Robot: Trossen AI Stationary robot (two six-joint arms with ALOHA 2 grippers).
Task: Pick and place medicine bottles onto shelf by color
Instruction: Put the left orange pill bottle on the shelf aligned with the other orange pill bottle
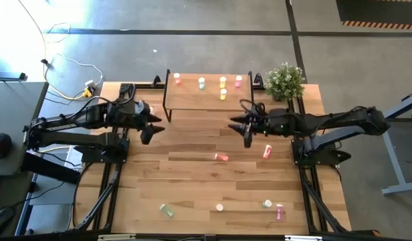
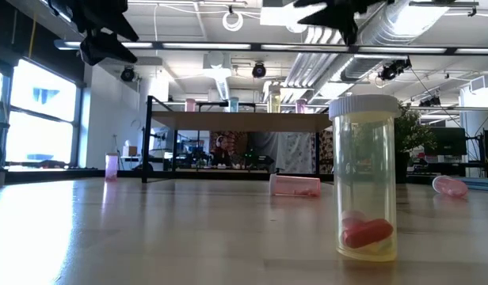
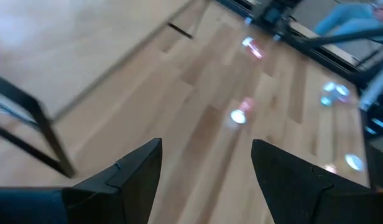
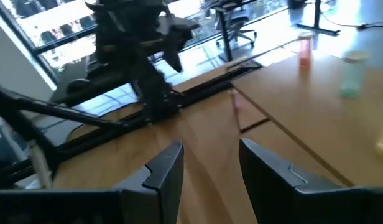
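**Both grippers hover empty in front of the shelf**

The left gripper (image 1: 154, 126) and right gripper (image 1: 237, 127) hang above the table (image 1: 192, 181), fingers apart, holding nothing. The shelf (image 1: 209, 99) carries five medicine bottles (upright, along the back edge). Others lie scattered on the table, one pink bottle (image 1: 221, 157) between the arms.

The wooden counter (image 1: 192, 181) carries the shelf (image 1: 192, 100) at its far edge, a plant (image 1: 284, 80) beside it. Five bottles (image 1: 223, 82) stand on the shelf. Seven more bottles are scattered across the counter, some lying, some upright.
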